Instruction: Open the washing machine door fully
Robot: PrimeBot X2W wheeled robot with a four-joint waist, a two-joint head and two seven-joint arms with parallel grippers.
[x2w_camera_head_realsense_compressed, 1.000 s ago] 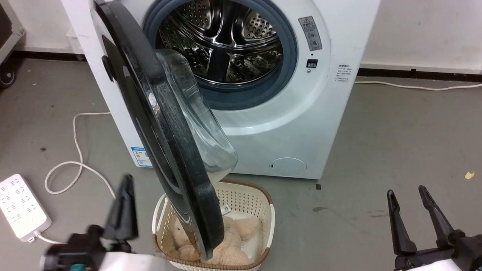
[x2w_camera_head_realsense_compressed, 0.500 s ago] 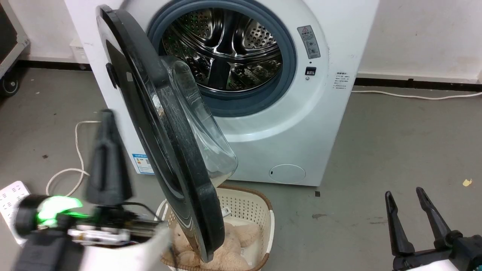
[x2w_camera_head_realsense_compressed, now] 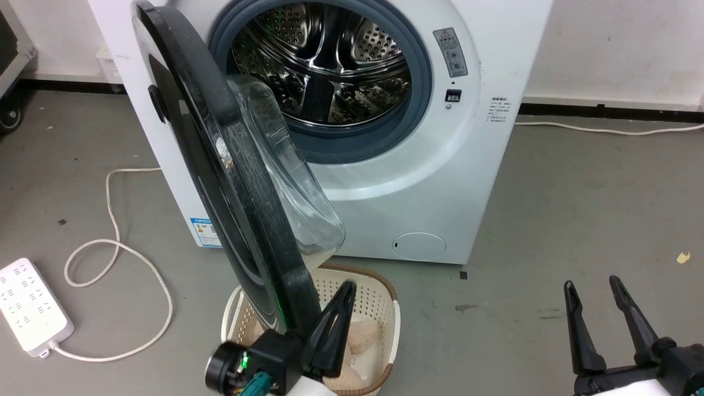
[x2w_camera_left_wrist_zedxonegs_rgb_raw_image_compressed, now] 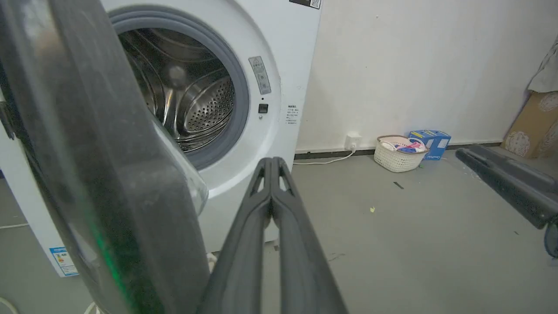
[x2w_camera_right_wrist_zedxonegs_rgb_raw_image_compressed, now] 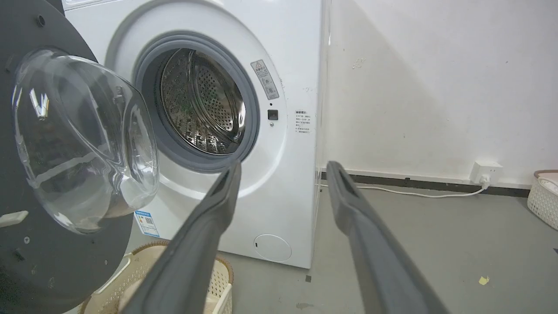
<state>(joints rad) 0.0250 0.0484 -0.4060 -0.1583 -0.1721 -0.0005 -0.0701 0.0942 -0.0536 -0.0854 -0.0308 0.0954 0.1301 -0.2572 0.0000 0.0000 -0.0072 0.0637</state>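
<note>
Here we have the door (x2w_camera_head_realsense_compressed: 247, 209) swung out from the machine (x2w_camera_head_realsense_compressed: 440, 181). It's hinged on the left, its black rim edge-on to us, and its glass bowl (x2w_camera_head_realsense_compressed: 286, 187) bulges right, below the open drum (x2w_camera_head_realsense_compressed: 330, 66). The door's low near edge hangs over the basket (x2w_camera_head_realsense_compressed: 388, 308) on the floor (something beige and plush (x2w_camera_head_realsense_compressed: 363, 336) lies inside).

Our left gripper (x2w_camera_head_realsense_compressed: 346, 289) stands just right of that low edge, fingers pressed flat together with nothing between them. From the wrist we see the rim close on their left, though we cannot tell whether metal meets door.

Over on the right, well apart from the machine, our right gripper (x2w_camera_head_realsense_compressed: 592, 283) sits near and low. Its fingers are spread wide, empty, and pointing toward the machine's front.

Down on the left floor lies a white power strip (x2w_camera_head_realsense_compressed: 30, 302), its cable (x2w_camera_head_realsense_compressed: 113, 209) looping away toward the machine's left side.
</note>
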